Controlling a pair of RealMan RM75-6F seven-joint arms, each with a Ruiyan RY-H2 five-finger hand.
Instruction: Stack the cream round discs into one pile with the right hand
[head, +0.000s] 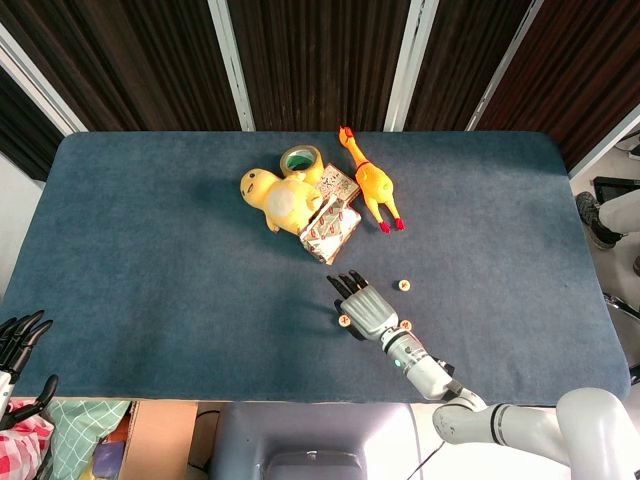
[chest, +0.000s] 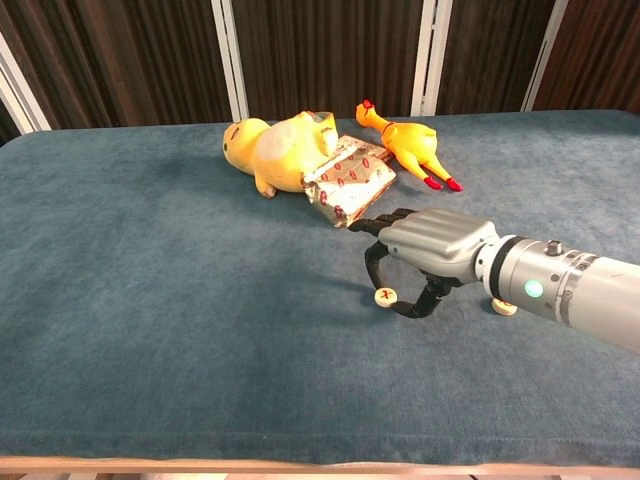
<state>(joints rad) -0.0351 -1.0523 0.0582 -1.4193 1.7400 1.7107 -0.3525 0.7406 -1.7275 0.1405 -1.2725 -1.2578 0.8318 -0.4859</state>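
Head view: the right hand (head: 365, 307) sits palm-down low over the blue table (head: 150, 240), dark fingers pointing toward the far edge. One cream disc (head: 343, 321) lies at the hand's left edge, touching or just beside the fingers. A second cream disc (head: 405, 324) lies at the wrist side on the right, and a third cream disc (head: 404, 285) lies apart, farther up the table. The left hand (head: 20, 345) hangs off the table's near-left corner, fingers spread, holding nothing. Behind the right hand: a foil snack packet (head: 331, 229), a yellow plush duck (head: 273, 197), a tape roll (head: 300, 160), a small printed box (head: 340, 184) and a rubber chicken (head: 369, 182).

Chest view: the right hand (chest: 425, 250) arches over the cloth, fingers curled downward with tips at the surface. The disc with a red mark (chest: 385, 296) lies between a fingertip and the thumb; whether it is pinched or merely flanked cannot be told. Another disc (chest: 503, 307) shows partly behind the forearm. The left hand is outside this view
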